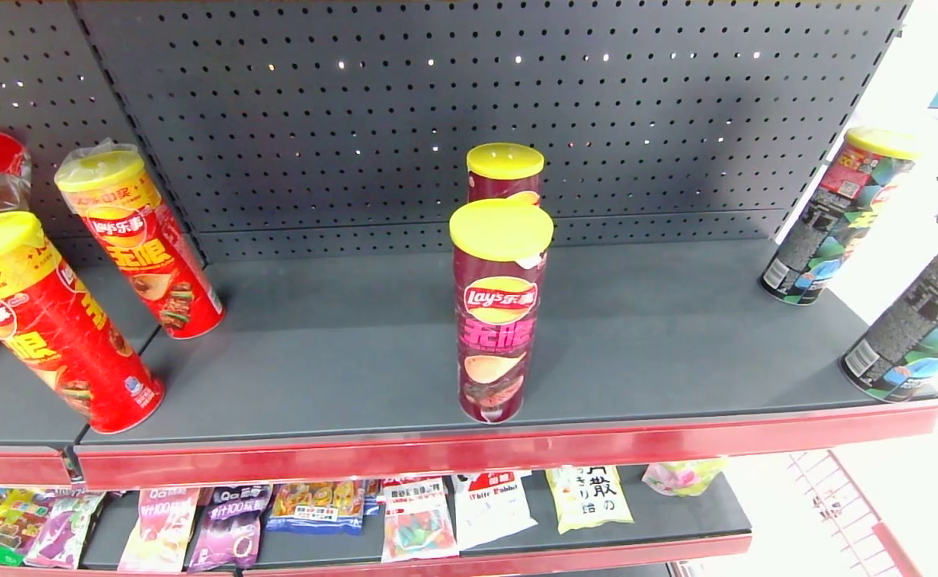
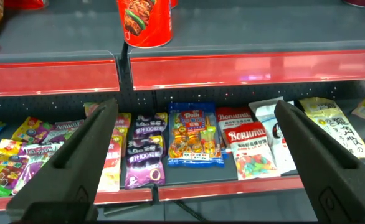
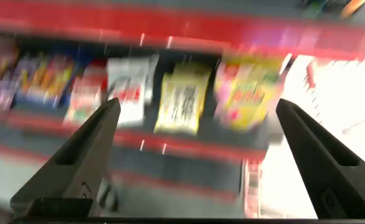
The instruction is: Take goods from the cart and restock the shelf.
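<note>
**Both hands empty at shelf**

The left hand (image 2: 192,165) and right hand (image 3: 195,162) hang released, facing the snack bags (image 2: 195,140). Above, the purple chip can (image 1: 501,312) stands upright on the shelf (image 1: 340,353). It is likely light, stiff, slick and tippy, so grip it mid-body.
</note>
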`<state>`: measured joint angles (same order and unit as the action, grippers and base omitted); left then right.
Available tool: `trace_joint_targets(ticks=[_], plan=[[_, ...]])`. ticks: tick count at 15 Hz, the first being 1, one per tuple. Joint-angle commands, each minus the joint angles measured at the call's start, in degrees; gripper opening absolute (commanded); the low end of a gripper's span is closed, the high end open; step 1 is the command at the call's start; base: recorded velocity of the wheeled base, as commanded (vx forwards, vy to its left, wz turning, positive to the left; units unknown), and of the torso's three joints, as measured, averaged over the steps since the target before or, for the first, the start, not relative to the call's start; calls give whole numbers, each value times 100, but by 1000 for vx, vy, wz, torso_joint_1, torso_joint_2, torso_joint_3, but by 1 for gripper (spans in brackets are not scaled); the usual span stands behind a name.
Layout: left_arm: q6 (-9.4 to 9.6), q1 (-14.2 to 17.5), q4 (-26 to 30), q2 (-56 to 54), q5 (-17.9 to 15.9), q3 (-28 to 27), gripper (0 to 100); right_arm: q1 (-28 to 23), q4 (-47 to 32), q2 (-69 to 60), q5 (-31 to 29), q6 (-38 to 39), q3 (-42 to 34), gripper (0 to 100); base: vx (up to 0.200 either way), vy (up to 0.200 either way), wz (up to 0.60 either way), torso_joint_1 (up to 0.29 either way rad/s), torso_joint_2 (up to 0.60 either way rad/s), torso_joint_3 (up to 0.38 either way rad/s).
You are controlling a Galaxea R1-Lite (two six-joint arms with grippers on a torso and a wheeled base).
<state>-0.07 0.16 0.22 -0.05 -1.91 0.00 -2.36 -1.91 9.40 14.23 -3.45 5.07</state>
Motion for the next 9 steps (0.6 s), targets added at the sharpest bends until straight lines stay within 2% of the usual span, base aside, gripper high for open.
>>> trace_joint_targets(ticks=[1, 2, 3, 5, 6, 7, 9], plan=[[-1, 2, 4, 5, -2, 0, 100, -159, 446, -395, -219, 591, -454, 100, 0, 0, 0, 0, 0, 0], [-1, 2, 4, 5, -2, 0, 100, -159, 481, -395, -412, 1048, -454, 100, 0, 0, 0, 0, 0, 0], [-1, 2, 4, 5, -2, 0, 100, -159, 490, -395, -544, 1083, -463, 100, 0, 0, 0, 0, 0, 0], [-1, 2, -4, 5, -2, 0, 100, 17, 684, -518, -1344, 1048, -507, 100, 0, 0, 0, 0, 0, 0], [-1, 2, 4, 5, -2, 0, 100, 324, 587, -852, -1300, 802, -507, 100, 0, 0, 0, 0, 0, 0], [-1, 2, 4, 5, -2, 0, 100, 298, 508, -826, -1177, 345, -507, 100, 0, 0, 0, 0, 0, 0], [-1, 2, 4, 5, -2, 0, 100, 289, 139, -826, -1124, 283, -507, 100, 0, 0, 0, 0, 0, 0]])
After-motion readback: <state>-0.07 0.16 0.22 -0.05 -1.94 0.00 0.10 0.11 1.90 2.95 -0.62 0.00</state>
